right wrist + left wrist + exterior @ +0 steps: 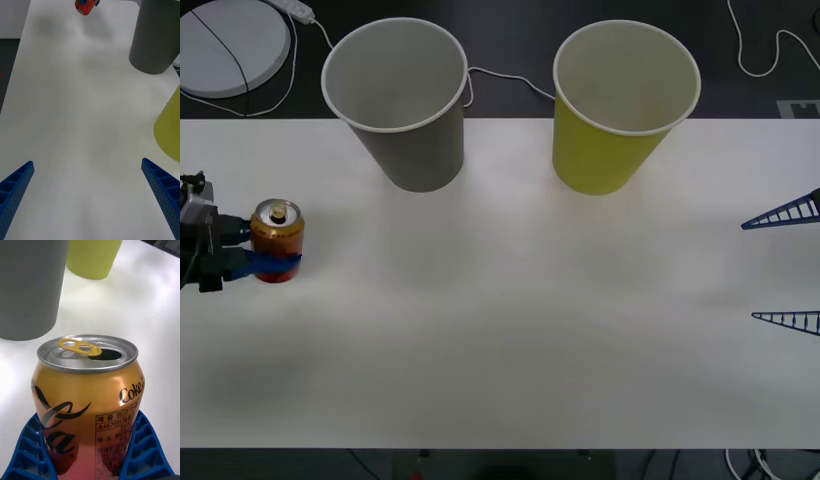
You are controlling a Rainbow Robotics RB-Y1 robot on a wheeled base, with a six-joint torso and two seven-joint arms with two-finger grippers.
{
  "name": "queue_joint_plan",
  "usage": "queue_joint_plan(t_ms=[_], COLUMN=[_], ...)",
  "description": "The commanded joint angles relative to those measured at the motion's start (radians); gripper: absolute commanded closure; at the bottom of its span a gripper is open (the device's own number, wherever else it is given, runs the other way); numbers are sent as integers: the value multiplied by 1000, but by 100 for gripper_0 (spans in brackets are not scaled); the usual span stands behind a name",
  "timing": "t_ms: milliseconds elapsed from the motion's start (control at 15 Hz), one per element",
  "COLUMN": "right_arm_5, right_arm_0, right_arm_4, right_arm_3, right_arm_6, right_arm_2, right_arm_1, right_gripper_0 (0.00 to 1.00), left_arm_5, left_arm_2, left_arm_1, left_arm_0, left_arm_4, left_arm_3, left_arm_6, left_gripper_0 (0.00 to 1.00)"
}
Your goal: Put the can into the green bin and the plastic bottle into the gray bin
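Front view first: we see the can (277, 241) upright in the air above the far left of the white surface (510, 330), held low on its body by the left gripper (268, 264), whose blue ribbed jaws are closed on it from the robot's left. In the left wrist view we find the can (88, 405) clamped between both blue fingers (28, 450); its silver top is already open, the gold pull tab bent up beside the dark mouth, and its orange wall shades to red near the base, with black script and small print on it.

Behind the can, toward the back edge, we see the gray bin (402, 100) upright, well apart from it, and the green bin (620, 105) further to the right, also upright. Both are tapered paper-cup shapes with white rolled rims and pale interiors, and we see nothing inside either.

At the right edge we find the right gripper (785, 265) held well above the surface, its blue latticed jaws spread wide and holding nothing; its own wrist view shows both fingers (15, 187) apart over bare white.

Past the surface, we see a white round disc (230, 45) and white cables (760, 50) on the dark floor.
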Motion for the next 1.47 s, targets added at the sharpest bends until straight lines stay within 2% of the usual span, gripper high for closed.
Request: queue_joint_plan(t_ms=[67,333,467,667,1067,1267,1467], right_arm_5=[0,0,0,0,0,0,0], right_arm_0=[0,0,0,0,0,0,0], right_arm_4=[0,0,0,0,0,0,0], right_arm_3=[0,0,0,0,0,0,0], right_arm_6=[0,0,0,0,0,0,0], right_arm_2=[0,0,0,0,0,0,0], right_arm_1=[0,0,0,0,0,0,0], right_gripper_0=[0,0,0,0,0,0,0], left_arm_5=[-15,-39,-75,-157,-266,-285,-308], left_arm_2=[58,106,141,225,396,448,451], left_arm_1=[68,171,195,195,195,195,191], left_arm_0=[0,0,0,0,0,-2,-62], left_arm_4=[-114,-213,-270,-365,-588,-617,-617], left_arm_3=[-78,-203,-260,-346,-624,-748,-815], left_arm_6=[104,236,291,375,608,763,918], left_gripper_0=[100,100,100,100,100,100,100])
